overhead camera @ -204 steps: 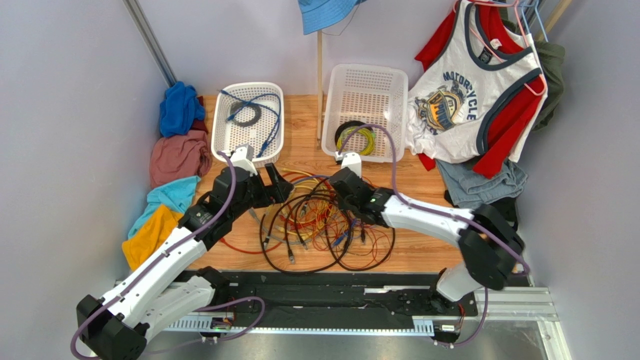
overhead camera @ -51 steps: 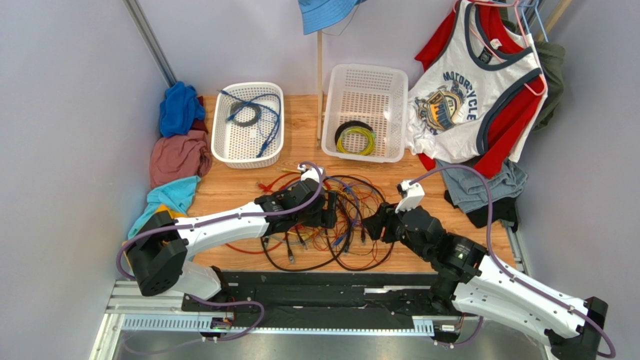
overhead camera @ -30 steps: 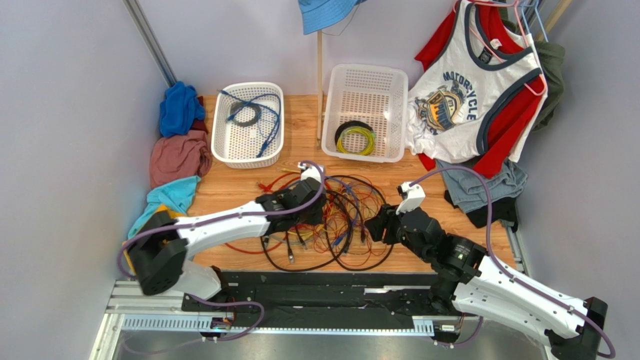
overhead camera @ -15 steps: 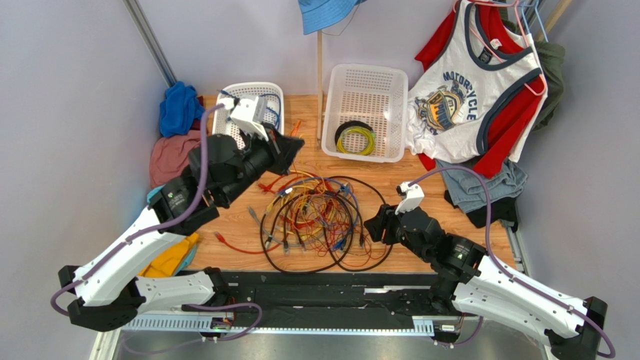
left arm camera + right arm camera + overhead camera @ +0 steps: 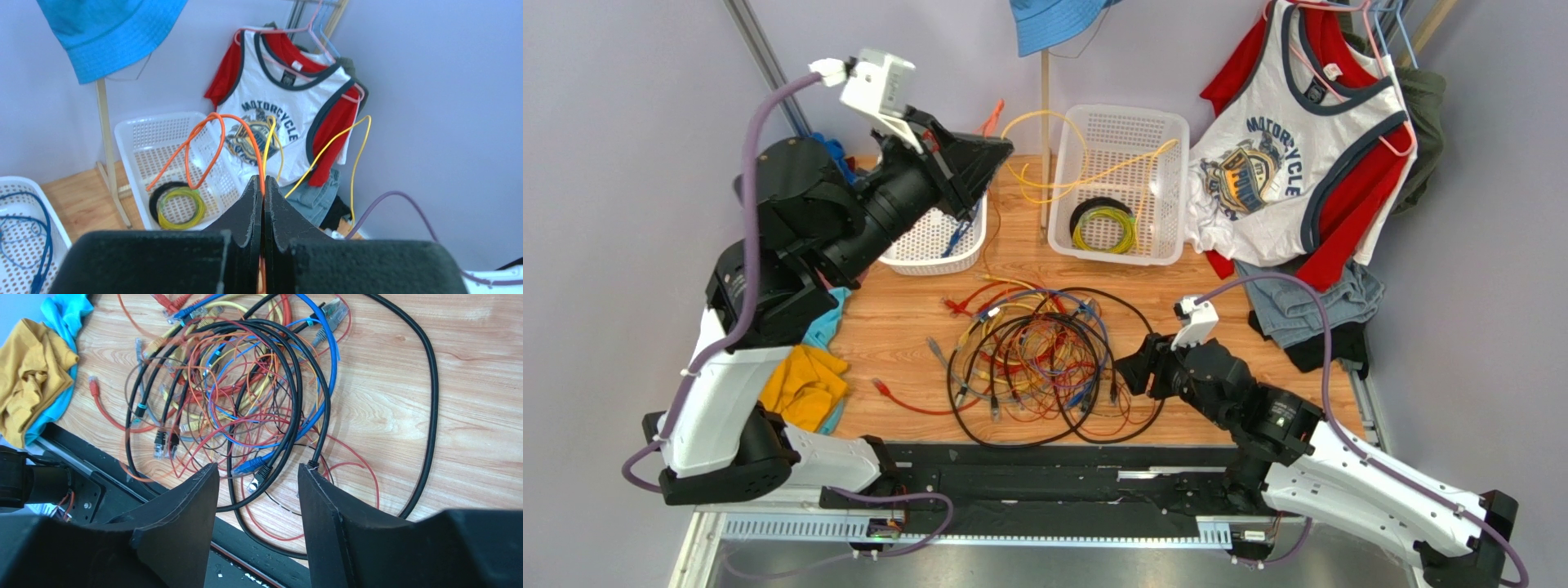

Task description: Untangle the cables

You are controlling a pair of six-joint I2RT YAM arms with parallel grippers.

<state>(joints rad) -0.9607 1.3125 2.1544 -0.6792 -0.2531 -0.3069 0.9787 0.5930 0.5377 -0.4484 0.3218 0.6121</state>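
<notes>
2 white/blk arms (image 5: 725, 382), purple wiring (image 5: 751, 147).

Left gripper (image 5: 263, 185) hangs high with jaws pressed together — right gripper (image 5: 258, 470) sits low, jaws apart.

You have soft, even light in all three views, bright with no hard glare. In the top view the cables (image 5: 1038, 361) cast only a thin, diffuse shadow on the wooden table (image 5: 891, 321), and the grey walls darken toward the lower corners. In your left wrist view the left gripper (image 5: 263, 187) is a dark, soft-edged mass at the bottom, and the background looks pale and slightly hazy. In the right wrist view the tangle is crisp at centre, the right gripper (image 5: 258, 471) near-black and a little blurred.
</notes>
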